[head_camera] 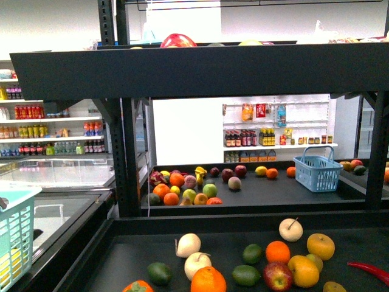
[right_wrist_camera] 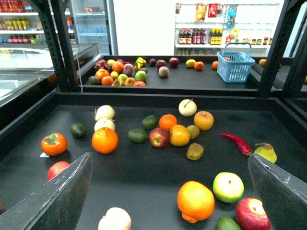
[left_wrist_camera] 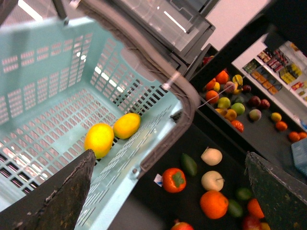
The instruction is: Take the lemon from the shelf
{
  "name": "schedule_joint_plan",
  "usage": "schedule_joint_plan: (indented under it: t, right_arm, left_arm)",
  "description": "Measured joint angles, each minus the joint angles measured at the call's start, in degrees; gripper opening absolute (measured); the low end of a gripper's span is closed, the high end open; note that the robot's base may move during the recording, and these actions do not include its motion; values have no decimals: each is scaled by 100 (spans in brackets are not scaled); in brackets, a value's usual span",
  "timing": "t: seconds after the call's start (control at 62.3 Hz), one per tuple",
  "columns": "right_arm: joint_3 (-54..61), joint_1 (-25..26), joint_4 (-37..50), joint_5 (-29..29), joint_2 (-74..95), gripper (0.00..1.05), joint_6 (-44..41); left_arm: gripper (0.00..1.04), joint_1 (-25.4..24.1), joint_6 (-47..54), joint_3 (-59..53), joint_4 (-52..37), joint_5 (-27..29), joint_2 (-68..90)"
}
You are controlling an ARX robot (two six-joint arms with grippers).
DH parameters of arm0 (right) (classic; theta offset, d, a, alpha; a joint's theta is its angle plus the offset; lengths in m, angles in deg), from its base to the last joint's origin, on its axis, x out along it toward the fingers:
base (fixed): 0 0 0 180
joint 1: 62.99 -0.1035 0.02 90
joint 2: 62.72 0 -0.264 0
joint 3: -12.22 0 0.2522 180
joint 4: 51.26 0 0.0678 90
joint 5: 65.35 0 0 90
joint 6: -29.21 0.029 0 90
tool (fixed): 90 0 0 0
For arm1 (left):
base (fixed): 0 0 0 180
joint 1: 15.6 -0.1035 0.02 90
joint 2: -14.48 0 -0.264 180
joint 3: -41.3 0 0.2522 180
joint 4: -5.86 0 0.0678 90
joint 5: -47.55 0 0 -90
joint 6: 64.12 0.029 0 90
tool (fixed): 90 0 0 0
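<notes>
My way onto the black metal shelf (head_camera: pixel 200 72) is from the front, under its upper deck. The near deck is crowded with fruit in the middle; a long red chili pepper (right_wrist_camera: pixel 236 143) lies at the right. The dark deck close to me holds fruit too.
</notes>
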State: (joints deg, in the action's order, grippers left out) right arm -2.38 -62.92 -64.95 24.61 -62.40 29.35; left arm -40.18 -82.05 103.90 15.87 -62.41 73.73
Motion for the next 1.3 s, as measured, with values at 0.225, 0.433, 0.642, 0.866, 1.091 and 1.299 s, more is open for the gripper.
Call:
schedule_joint_plan:
  t: [0.225,0.433,0.642,0.866,1.091,1.299]
  right_arm:
    - [0,0,0,2,0,97,0]
    - [0,0,0,0,0,97,0]
    - [0,0,0,-4,0,97,0]
    - [0,0,0,-2,0,97,0]
    - [0,0,0,0,0,97,0]
    - [0,0,0,-2,0,97,0]
  left_arm:
    - [40,1248,1576,-2129,-240,846,-2691]
    - [3,1687,1692,-3174,-544,1252,-3263]
    - [3,2424,1731,-3807,-643,1928,-3779]
    - [3,2444,1731,-4218,-651,1987,-4216]
    - [3,2444,1731,-4452,-562,1987,-4572]
    - [3,2444,1731,-4566,-55,1993,-5095]
